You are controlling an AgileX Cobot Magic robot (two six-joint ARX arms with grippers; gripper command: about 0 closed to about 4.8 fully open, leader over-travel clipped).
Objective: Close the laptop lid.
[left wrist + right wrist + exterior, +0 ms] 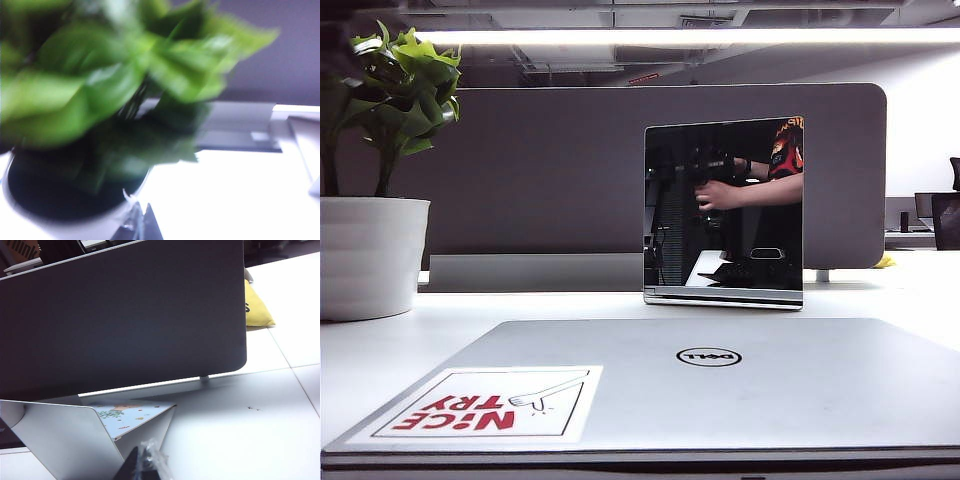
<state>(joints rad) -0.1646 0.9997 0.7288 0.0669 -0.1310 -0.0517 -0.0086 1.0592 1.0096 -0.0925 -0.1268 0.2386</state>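
The laptop lid (740, 390) is large and silver, with a round black Dell logo (709, 357) and a white sticker (485, 405) with red letters. It lies flat and level on the laptop's base at the front of the white table. Only a blurred bit of my left arm appears in the exterior view. In the left wrist view, my left gripper (142, 225) shows only its tips, pressed together with nothing between them, beside a white plant pot (75, 225). In the right wrist view, my right gripper (145, 462) also shows its tips together and empty, in front of a silver stand (65, 440). The lid is out of both wrist views.
A potted green plant (380, 180) stands at the back left. A smaller upright glossy black panel (724, 210) stands behind the laptop. A long grey divider (570, 170) closes off the back of the table, and a yellow object (257, 307) lies beyond it.
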